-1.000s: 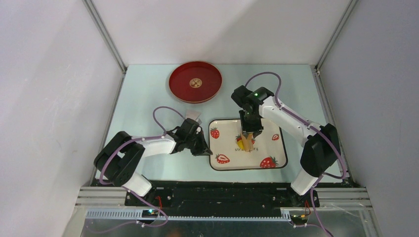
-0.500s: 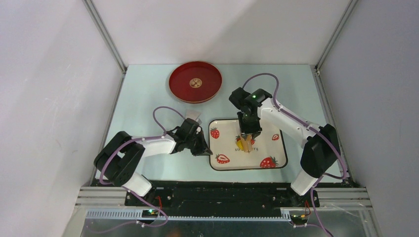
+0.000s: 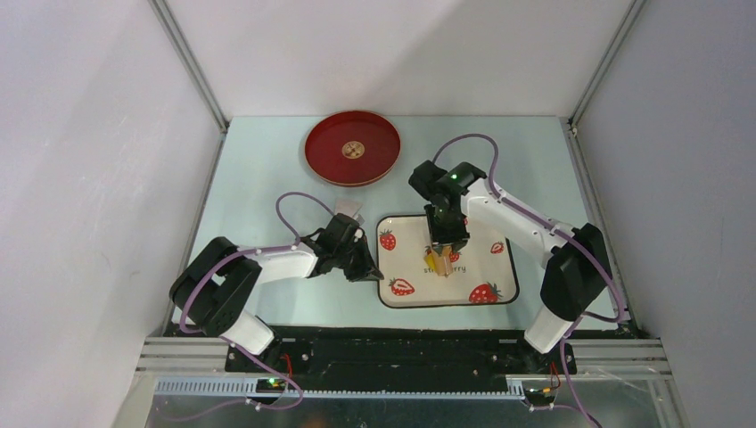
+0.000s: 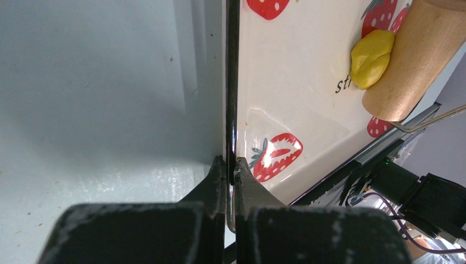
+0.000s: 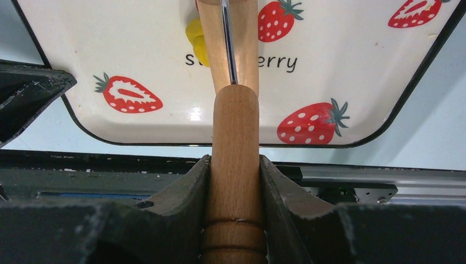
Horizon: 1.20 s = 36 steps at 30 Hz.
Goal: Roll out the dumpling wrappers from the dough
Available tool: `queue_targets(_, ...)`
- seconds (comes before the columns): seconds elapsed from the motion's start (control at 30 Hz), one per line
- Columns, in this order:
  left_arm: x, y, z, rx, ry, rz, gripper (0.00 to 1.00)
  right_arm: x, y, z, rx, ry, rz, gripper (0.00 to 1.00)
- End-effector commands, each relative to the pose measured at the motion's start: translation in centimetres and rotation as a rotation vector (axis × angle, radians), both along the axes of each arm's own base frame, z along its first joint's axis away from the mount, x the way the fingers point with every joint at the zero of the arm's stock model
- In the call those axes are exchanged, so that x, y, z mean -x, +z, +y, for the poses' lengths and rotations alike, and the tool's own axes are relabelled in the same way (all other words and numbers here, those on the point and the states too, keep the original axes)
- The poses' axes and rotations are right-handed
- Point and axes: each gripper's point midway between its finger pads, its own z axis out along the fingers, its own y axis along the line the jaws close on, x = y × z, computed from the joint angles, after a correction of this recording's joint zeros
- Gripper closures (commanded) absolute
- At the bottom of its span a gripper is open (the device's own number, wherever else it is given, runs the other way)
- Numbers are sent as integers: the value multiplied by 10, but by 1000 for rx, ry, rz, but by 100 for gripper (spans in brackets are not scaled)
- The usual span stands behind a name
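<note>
The dough (image 4: 372,58) is a small yellow lump on the strawberry tray (image 3: 486,267), pressed against the left side of the wooden roller (image 5: 235,126). In the right wrist view the dough (image 5: 196,38) peeks out beside the roller's barrel. My right gripper (image 5: 235,165) is shut on the roller's handle, above the tray's middle (image 3: 448,234). My left gripper (image 4: 231,165) is shut on the tray's left rim, one finger on each side of its black edge (image 3: 364,267). The dumpling wrappers are out of view.
A round red plate (image 3: 352,147) sits at the back left of the table. A small pale scrap (image 3: 349,210) lies just behind the left gripper. The black base rail (image 3: 401,343) runs along the near edge, and white walls close in both sides.
The right gripper and roller have shifted slightly toward the near edge over the dough. The left gripper and the tray have stayed put.
</note>
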Motion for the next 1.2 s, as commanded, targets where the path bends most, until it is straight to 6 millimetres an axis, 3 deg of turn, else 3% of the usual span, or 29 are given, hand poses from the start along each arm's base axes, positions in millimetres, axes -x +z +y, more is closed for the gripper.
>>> queue_targets(0.0, 18, -30, 20, -121, 6, 69, 100, 11, -29, 51, -145, 30, 103, 100)
queue_targets(0.33, 18, -29, 20, -121, 5, 67, 100, 23, -61, 42, -33, 36, 140, 100)
queue_targets(0.63, 18, -29, 20, -119, 6, 69, 100, 26, -72, 36, -27, 11, 136, 100)
queue_targets(0.9, 18, -30, 20, -120, 5, 70, 100, 7, -65, 11, 27, -41, 63, 100)
queue_targets(1.17, 18, -30, 20, -120, 5, 71, 100, -16, -16, -9, -147, -129, -19, 100)
